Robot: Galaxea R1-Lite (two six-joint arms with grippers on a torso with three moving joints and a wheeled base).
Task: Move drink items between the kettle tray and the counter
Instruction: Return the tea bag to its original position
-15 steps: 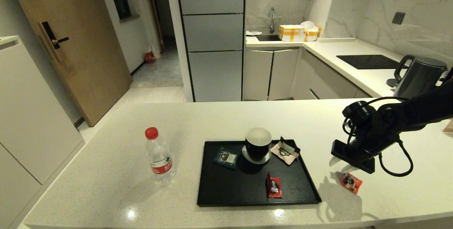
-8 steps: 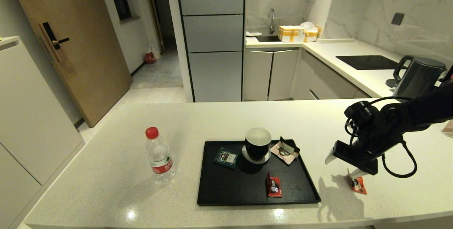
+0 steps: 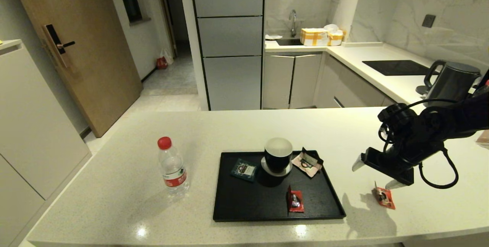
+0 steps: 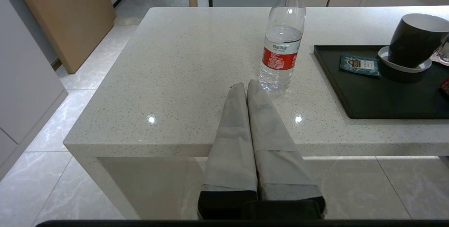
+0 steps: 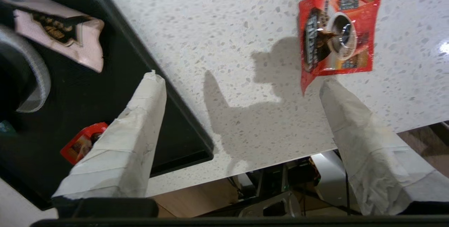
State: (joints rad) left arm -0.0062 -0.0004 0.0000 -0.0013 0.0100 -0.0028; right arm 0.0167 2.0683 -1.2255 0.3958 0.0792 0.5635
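Two red sachets: one [image 3: 384, 197] flat on the cream counter [image 3: 114, 201] right of the black tray [image 3: 244, 205], one [image 3: 295, 200] inside the tray near its front rim. Right gripper [image 3: 376, 173] just above the counter sachet, fingers spread wide, holding nothing. Water bottle [image 3: 172, 166] upright on the counter, left of the tray. Left gripper [image 4: 246, 86] pressed together, empty, before the counter's front edge.
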